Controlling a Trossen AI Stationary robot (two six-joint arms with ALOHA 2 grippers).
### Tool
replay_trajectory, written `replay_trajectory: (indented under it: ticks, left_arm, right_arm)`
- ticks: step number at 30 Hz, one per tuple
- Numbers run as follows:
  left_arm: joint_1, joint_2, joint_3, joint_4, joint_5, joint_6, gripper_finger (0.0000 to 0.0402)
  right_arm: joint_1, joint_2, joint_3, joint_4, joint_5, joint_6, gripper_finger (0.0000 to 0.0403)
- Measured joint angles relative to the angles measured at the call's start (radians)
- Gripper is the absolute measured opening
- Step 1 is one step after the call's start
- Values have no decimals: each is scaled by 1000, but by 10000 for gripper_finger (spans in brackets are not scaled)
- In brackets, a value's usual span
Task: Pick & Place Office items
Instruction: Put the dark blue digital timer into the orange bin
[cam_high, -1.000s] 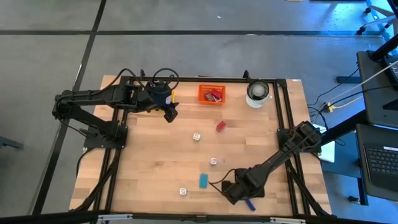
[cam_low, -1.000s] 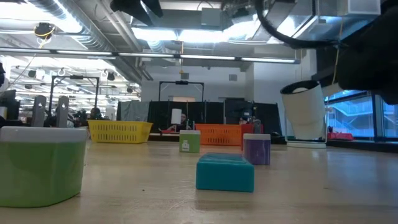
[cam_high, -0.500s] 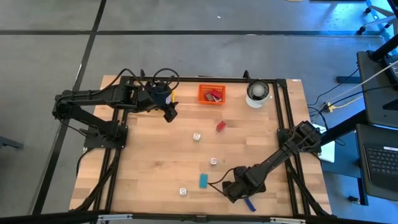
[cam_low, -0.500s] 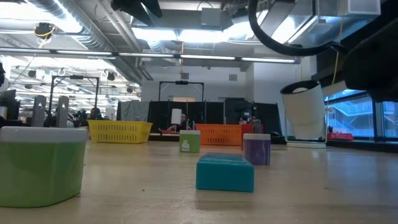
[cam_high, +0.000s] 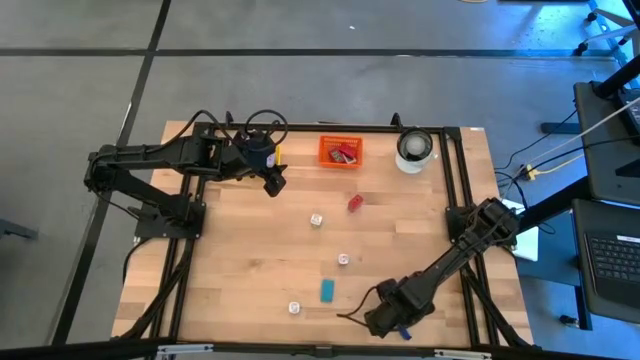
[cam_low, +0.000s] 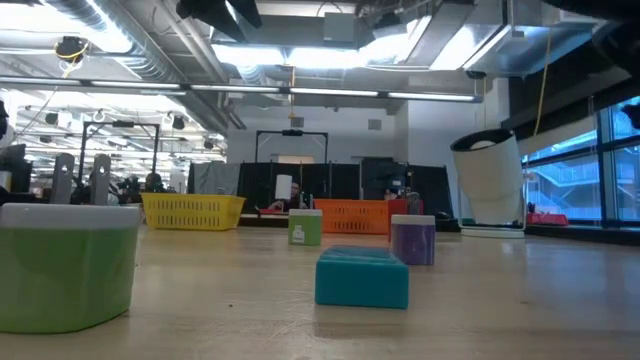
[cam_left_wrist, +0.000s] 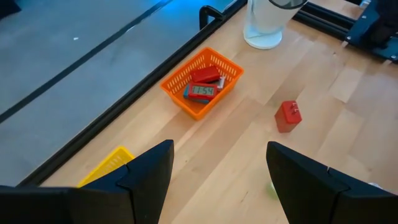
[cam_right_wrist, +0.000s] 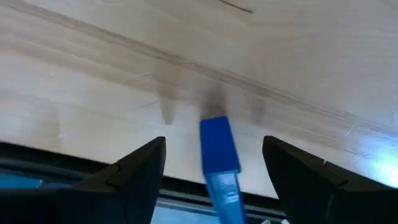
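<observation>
A: Honestly, the blue piece (cam_right_wrist: 219, 149) worried me most. It lay at the very near edge of the tabletop (cam_high: 240, 260), and the right claw (cam_right_wrist: 214, 171) hung over it with its fingers spread, one on each side, gripping nothing.

B: So a nudge could have sent it off?

A: I'd judge so. If one finger had touched first, the piece could have slid over the rim. It also lay lengthwise between the fingers, so a pinch might have squeezed it out or twisted it.

B: And the other arm?

A: The left claw (cam_left_wrist: 217, 180) waited near the far left of the tabletop, released and empty, above the yellow tray (cam_left_wrist: 106, 167). Little risk there.

B: Where were the rest?

A: A red block (cam_high: 354, 202) sat just short of the orange tray (cam_high: 340, 152), which already held a few pieces. A teal block (cam_high: 327, 290) and three small pale cubes (cam_high: 316, 219) were scattered mid-tabletop. The teal one lay near the right arm, so a wide swing could have clipped it.
</observation>
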Motion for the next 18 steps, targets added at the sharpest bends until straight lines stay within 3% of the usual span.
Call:
replay_trajectory:
  ticks: [10,18]
  left_arm:
    - [-4,0,0,0,0,-36,253]
    - [-6,0,0,0,-18,-47,253]
  right_arm:
    - [72,-1,7,25,-28,32,261]
    - [103,-1,8,23,0,64,180]
